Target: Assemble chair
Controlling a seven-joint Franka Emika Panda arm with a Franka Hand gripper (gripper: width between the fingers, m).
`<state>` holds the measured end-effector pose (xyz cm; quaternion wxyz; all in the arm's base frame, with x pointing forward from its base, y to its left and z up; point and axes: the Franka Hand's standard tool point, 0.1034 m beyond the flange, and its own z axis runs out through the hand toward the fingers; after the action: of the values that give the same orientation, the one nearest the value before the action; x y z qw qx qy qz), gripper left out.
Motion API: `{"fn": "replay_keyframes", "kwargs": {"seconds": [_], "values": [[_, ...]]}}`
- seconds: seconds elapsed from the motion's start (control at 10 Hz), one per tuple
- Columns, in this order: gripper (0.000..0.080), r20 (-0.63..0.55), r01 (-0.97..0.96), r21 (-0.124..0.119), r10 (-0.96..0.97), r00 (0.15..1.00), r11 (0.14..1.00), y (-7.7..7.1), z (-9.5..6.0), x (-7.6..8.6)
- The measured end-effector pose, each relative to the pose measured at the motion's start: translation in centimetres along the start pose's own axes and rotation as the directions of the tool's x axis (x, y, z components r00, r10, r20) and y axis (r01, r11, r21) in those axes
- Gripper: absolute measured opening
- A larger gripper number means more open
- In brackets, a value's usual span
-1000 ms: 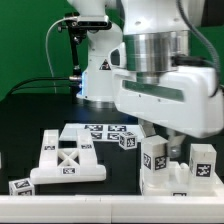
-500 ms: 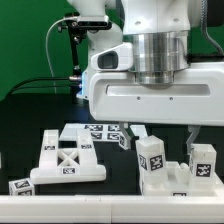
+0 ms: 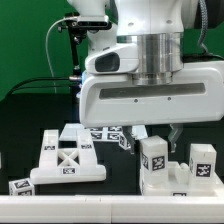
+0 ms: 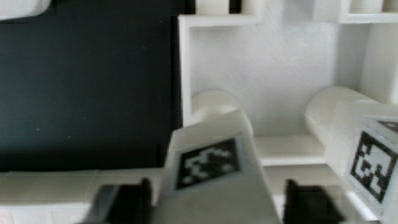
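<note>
my gripper (image 4: 215, 195), visible in the exterior view, gapes wide astride one upright leg (image 4: 214, 150) of the chair (image 3: 172, 180), long axis vertical.

Words, numbers, brands: none can be read in either view.
Marker board (image 3: 104, 131): two rows of black-and-white square tags, patterns only, no letters or digits.
Cross-braced panel (image 3: 68, 162): one small square tag low on its front, too small to make out.
Small block (image 3: 21, 186): one square tag on its face.
Upright post (image 3: 154, 158): one square tag facing the camera.
Second upright post (image 3: 202, 160): one square tag, likewise a pattern only.
Wrist-view post (image 4: 210, 162): a blurred square tag.
Other wrist-view post (image 4: 377, 155): a square tag, partly cut off.
Robot base (image 3: 103, 66): a dark mark, too blurred to read.
</note>
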<state>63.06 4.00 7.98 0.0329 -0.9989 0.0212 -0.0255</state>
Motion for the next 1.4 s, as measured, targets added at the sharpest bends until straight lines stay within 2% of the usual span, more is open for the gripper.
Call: {"fn": "replay_keyframes", "kwargs": {"seconds": [0.1, 0.4, 0.5, 0.6, 0.7, 0.8, 0.9, 1.0, 1.2, 1.3, 1.4], "values": [[0.0284, 0.000, -0.063, 0.000, 0.063, 0.998, 0.998, 0.0, 0.0, 0.0], [0.0284, 0.000, -0.290, 0.001, 0.290, 0.957, 0.957, -0.1, 0.0, 0.0], [0.0284, -0.005, -0.467, 0.002, 0.467, 0.884, 0.884, -0.6, 0.1, 0.1], [0.0284, -0.004, -0.646, 0.000, 0.646, 0.763, 0.763, -1.0, 0.1, 0.1], [0.0284, -0.007, -0.792, 0.013, 0.792, 0.611, 0.611, -1.2, 0.3, 0.2], [0.0284, -0.005, -0.891, 0.037, 0.892, 0.452, 0.452, -1.5, 0.4, 0.4], [0.0284, 0.004, -0.940, 0.051, 0.941, 0.338, 0.337, -1.7, 0.5, 0.6], [0.0284, 0.005, -0.942, 0.053, 0.943, 0.333, 0.333, -1.7, 0.5, 0.6], [0.0288, 0.001, -0.918, 0.053, 0.919, 0.393, 0.393, -1.6, 0.5, 0.6], [0.0533, -0.006, -0.867, 0.051, 0.869, 0.495, 0.495, -1.6, 0.5, 0.6], [0.0533, -0.016, -0.774, 0.050, 0.775, 0.631, 0.631, -1.5, 0.4, 0.6]]}}
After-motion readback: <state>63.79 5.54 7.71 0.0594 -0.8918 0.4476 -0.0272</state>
